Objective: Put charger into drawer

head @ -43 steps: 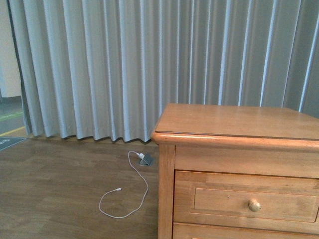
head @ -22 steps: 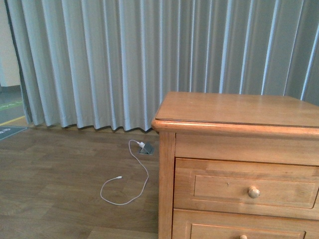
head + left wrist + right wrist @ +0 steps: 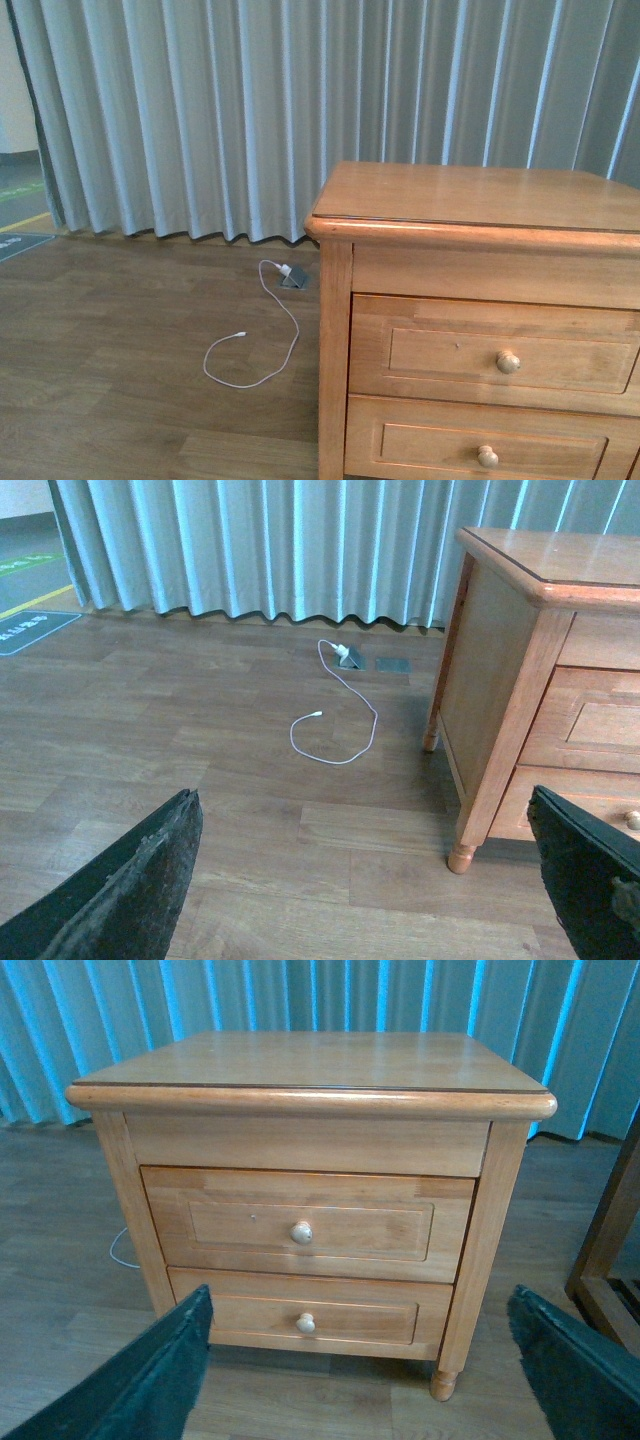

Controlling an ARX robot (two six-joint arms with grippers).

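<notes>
Both grippers' fingers, left (image 3: 380, 880) and right (image 3: 360, 1360), were spread empty before the nightstand (image 3: 310, 1130), its upper drawer (image 3: 305, 1225) shut; a white charger was plugged into the floor socket, its white cable (image 3: 265, 340) on the floor.

You are looking straight at the wooden nightstand (image 3: 310, 1110). Its upper drawer (image 3: 305, 1225) is closed, round pale knob (image 3: 301, 1232) centred; the lower drawer (image 3: 310, 1318) is closed too. The right gripper (image 3: 365, 1380) stands wide open, dark fingers (image 3: 140, 1385) flanking the nightstand's base.
</notes>
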